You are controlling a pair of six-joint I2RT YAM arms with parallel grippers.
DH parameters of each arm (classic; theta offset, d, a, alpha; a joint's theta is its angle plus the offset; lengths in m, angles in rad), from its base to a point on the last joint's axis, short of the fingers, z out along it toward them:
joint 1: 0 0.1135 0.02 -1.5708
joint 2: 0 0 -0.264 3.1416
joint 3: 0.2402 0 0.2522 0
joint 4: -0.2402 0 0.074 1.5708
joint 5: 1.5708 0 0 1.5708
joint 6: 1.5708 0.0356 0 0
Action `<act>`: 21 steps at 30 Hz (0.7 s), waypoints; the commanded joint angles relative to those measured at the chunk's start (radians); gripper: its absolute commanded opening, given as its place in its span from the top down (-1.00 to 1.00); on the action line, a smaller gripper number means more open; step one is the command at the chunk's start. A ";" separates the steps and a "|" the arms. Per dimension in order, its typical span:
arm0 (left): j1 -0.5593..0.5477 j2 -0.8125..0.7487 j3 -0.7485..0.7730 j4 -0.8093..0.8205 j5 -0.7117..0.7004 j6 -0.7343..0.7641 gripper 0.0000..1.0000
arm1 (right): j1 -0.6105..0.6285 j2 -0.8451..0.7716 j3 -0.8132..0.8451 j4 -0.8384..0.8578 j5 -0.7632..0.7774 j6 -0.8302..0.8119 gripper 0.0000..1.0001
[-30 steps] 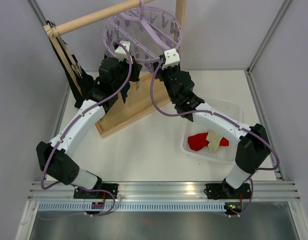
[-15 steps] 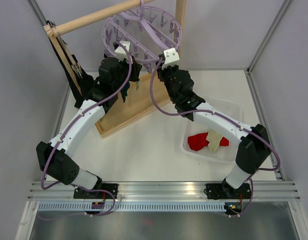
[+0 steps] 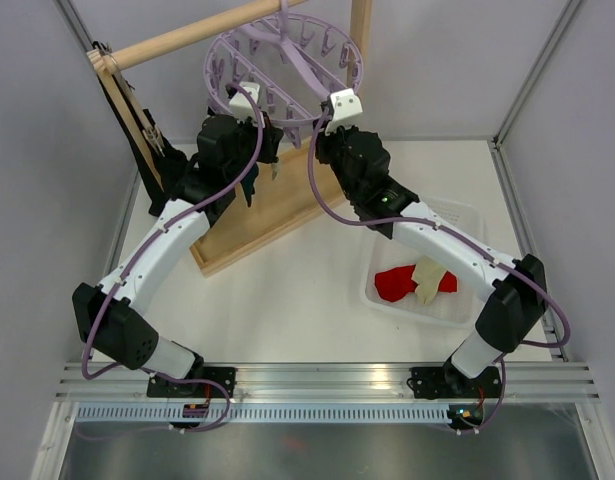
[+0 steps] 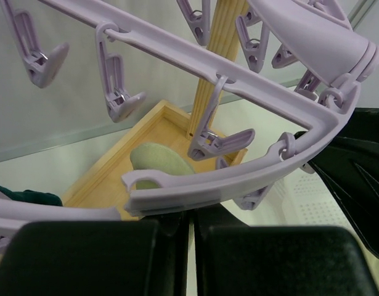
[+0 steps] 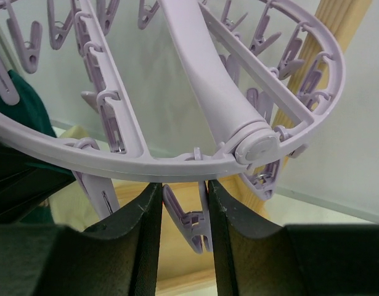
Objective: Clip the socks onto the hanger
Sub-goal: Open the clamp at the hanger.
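Hanger: the lavender hanger [image 5: 207, 92] hangs from the top bar of the wooden rack [image 3: 277, 215] at the back of the desk [image 3: 307, 300], its clips dangling from one ring and the straight bars across it.
Right arm: the right gripper [image 5: 184, 188] is raised just under the ring. Its jaws are about half closed, with one clip [image 5: 189, 222] between them, the clip's sides against both fingers.
Left arm: the left gripper [image 4: 190, 222] sits just under the ring on the other side. Its jaws are fully closed, and whether anything is pinched between them cannot be told.
Socks in tray: a red sock [image 3: 397, 284] and a cream sock [image 3: 425, 276] lie touching in the clear tray [image 3: 457, 215] on the right of the desk.
Pale sock: a pale sock [image 4: 161, 161] hangs below the ring by the left gripper.
Teal sock: the teal sock [image 5: 16, 102] shows up beside the ring, next to the left arm. What holds it there cannot be told.
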 commanded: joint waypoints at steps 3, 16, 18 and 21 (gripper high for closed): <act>-0.001 -0.031 0.007 0.045 0.039 0.011 0.95 | 0.003 -0.051 0.072 -0.102 -0.071 0.140 0.99; -0.001 -0.204 -0.200 0.021 0.122 -0.042 0.95 | 0.003 -0.037 0.142 -0.223 -0.164 0.361 0.99; -0.001 -0.227 -0.220 0.011 0.149 -0.049 0.95 | 0.003 -0.034 0.144 -0.224 -0.176 0.383 1.00; -0.001 -0.262 -0.263 0.019 0.189 -0.061 0.95 | 0.005 -0.031 0.147 -0.227 -0.180 0.420 0.99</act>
